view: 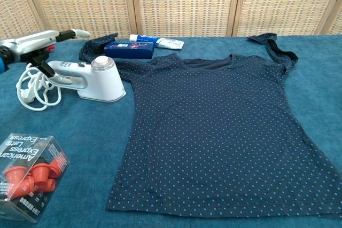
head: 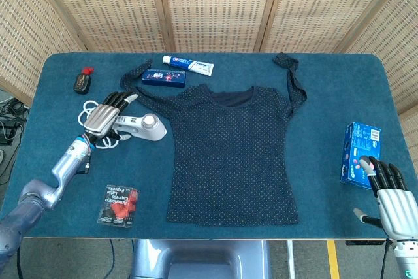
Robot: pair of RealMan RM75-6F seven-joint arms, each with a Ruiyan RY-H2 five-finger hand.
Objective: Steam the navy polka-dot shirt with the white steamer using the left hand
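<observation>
Covering the whole surface, the blue table (head: 339,89) carries the navy polka-dot shirt (head: 232,151), spread flat at the centre with its sleeves trailing toward 11 and 1 o'clock. At 9 o'clock, just beside the shirt's left sleeve, the white steamer (head: 142,125) stands on the cloth with its handle pointing away from the shirt toward a coiled white cord (view: 33,86). The left hand (head: 104,115) hangs over that handle with fingers stretched out flat and apart, holding nothing; in the chest view the lower one reaches down to the handle. The right hand (head: 390,194) hovers at 4 o'clock, fingers extended and empty, fingertips near a blue box (head: 360,151). A clear case of red pieces (view: 26,177) lies at 7 o'clock, a toothpaste tube (head: 189,65) at 12
</observation>
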